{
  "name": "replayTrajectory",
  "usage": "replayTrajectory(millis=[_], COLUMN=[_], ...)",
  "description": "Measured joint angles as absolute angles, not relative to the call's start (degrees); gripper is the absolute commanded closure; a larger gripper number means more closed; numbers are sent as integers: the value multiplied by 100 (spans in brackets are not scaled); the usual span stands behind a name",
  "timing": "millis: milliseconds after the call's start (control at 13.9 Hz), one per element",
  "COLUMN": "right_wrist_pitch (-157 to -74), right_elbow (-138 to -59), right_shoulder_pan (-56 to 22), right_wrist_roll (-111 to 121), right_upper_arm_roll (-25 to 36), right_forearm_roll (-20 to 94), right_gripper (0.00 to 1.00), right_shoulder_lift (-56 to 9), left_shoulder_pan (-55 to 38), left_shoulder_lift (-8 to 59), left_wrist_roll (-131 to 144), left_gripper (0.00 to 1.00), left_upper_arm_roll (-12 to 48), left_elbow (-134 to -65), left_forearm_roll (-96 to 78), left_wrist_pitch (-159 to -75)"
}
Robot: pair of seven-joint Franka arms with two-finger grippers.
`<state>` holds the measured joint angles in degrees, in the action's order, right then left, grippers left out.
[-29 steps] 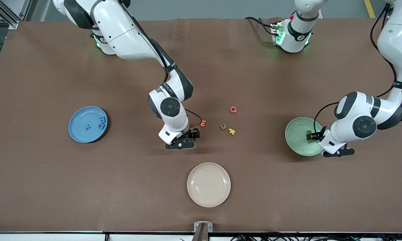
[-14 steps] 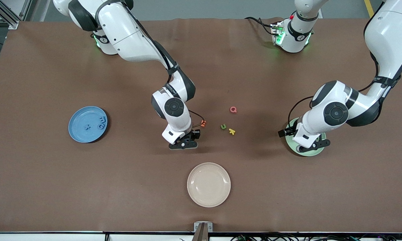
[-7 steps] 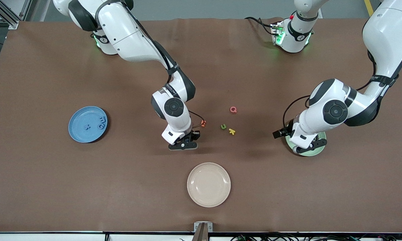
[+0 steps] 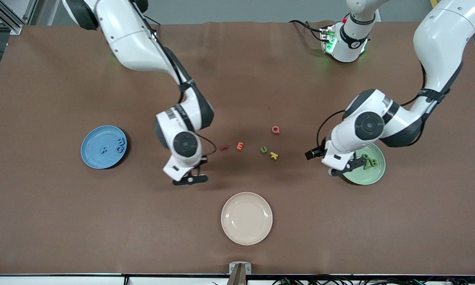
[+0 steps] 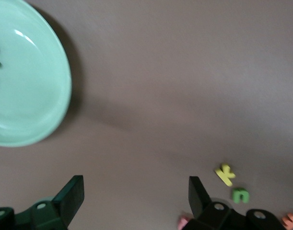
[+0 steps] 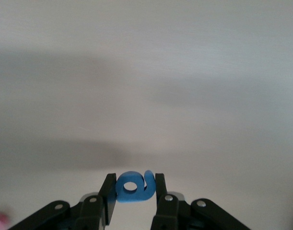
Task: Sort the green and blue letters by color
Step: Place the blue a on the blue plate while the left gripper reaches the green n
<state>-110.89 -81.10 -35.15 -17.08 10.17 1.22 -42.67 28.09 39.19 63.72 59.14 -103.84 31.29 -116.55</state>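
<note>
My right gripper (image 4: pixel 190 180) hangs above bare table, shut on a blue letter a (image 6: pixel 133 187) that sits edge-on between its fingers. The blue plate (image 4: pixel 93 156) at the right arm's end holds three blue letters (image 4: pixel 120 145). My left gripper (image 4: pixel 343 168) hovers open and empty over the table at the rim of the green plate (image 4: pixel 373 176), which holds green letters (image 4: pixel 368 161). One green letter u (image 4: pixel 264 149) lies on the table mid-way between the arms; it also shows in the left wrist view (image 5: pixel 240 194).
Beside the green u lie a yellow k (image 4: pixel 274 155), an orange E (image 4: pixel 240 146), a small red letter (image 4: pixel 223 147) and a pink Q (image 4: pixel 275 129). A beige plate (image 4: pixel 246 233) stands nearer the front camera.
My right gripper has shut on the blue a, lifted and moved toward the blue plate, uncovering the red and orange letters. My left gripper has moved off the green plate toward the loose letters.
</note>
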Motion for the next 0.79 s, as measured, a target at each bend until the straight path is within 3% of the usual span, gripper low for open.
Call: replayTrajectory(millis=[144, 431, 791], right_wrist_pitch=[-10810, -10944, -11882], right_elbow=[-8564, -10010, -11604], right_shoulder_pan=[-2986, -2092, -1041], right_wrist_roll=[-826, 190, 1479], right_upper_arm_roll=[1067, 1085, 1086], right_forearm_roll=[75, -307, -487], right_gripper=[100, 100, 99], right_shoulder_lift=[-3740, -2725, -1897], left_shoulder_pan=[2546, 2399, 1621], left_shoulder_lift=[3923, 3975, 4035], left_wrist_roll=[6717, 7147, 8037], left_gripper=[17, 26, 28], left_upper_arm_roll=[5908, 5898, 5491], left_elbow=[-10453, -10774, -10828], left_forearm_roll=[3129, 3130, 3214], left_wrist_pitch=[-11647, -12010, -12507])
